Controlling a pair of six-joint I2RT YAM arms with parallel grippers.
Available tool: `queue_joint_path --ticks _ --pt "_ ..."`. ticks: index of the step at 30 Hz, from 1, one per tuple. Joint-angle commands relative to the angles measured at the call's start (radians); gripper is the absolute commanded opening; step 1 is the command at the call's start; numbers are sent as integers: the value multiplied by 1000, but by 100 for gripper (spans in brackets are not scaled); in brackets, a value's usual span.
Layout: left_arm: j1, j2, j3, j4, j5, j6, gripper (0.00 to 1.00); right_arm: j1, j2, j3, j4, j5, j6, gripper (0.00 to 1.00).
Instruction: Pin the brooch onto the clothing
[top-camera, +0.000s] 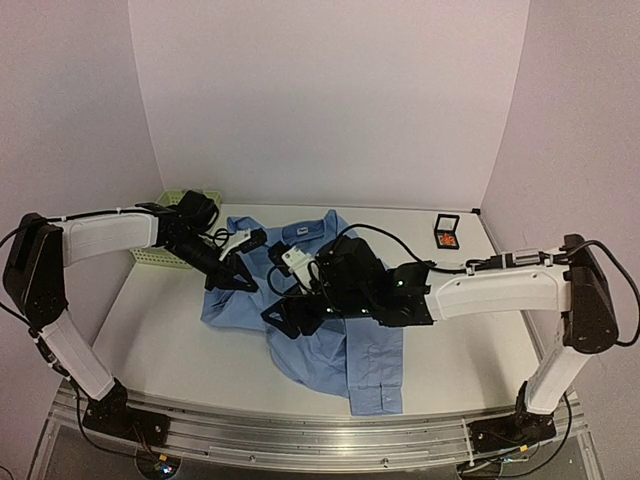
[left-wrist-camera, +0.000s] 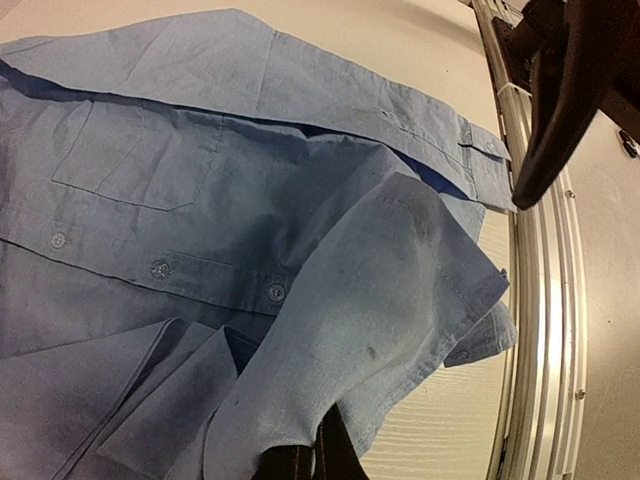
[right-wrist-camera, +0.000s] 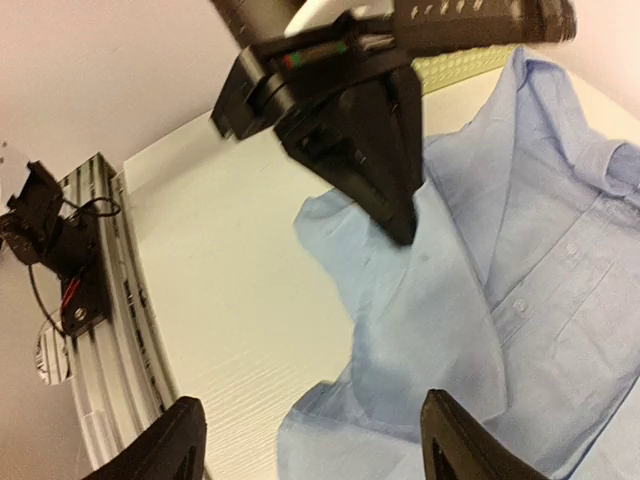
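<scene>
While the tiny orange-red leaf-shaped brooch (top-camera: 449, 241) sits in its small black square box (top-camera: 446, 219), both arms hang over the shirt.

So the left end effector (right-wrist-camera: 401, 226) is pinched closed on a fold of the big light blue cotton button-up shirt (top-camera: 370, 350), and the right end effector (right-wrist-camera: 312, 432) is spread wide, holding nothing, over the shirt's edge. The box is at the far right of the tabletop (top-camera: 160, 330), well apart from both. My worry: that soft, creased fold slips or bunches, leaving no flat spot to pin.
</scene>
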Motion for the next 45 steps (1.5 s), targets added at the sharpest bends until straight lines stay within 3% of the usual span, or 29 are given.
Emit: queue_joint_path --ticks 1,9,11,13,15,16,19,20,22,26,31,39,45 --pt "-1 10 42 7 8 -16 0 -43 92 102 55 73 13 74" --pt "0 2 42 -9 51 -6 0 -84 263 188 60 44 23 70" --pt "0 4 44 -17 65 -3 0 -90 284 194 65 11 40 56" --pt "0 3 38 -26 78 11 0 -92 294 205 70 -13 47 34" --pt "0 3 37 -38 86 27 2 -96 298 216 71 -56 48 19" --pt "0 4 40 -47 89 39 5 -97 299 220 71 -80 50 15" --pt "12 0 75 -66 64 75 51 -121 287 204 71 -133 108 0" --pt "20 -5 86 -65 45 94 63 -134 282 197 73 -151 135 0" --pt "30 -57 57 -19 -20 187 73 -154 276 196 79 -230 187 0" --pt "29 -263 -234 346 -209 406 76 -163 287 222 82 -400 234 0" --pt "17 -447 -602 713 -254 661 85 -170 275 200 102 -473 281 0" --pt "8 -443 -833 1141 -265 798 87 -191 290 230 140 -569 357 0" --pt "8 -496 -964 1208 -189 928 88 -201 277 230 147 -572 385 0"
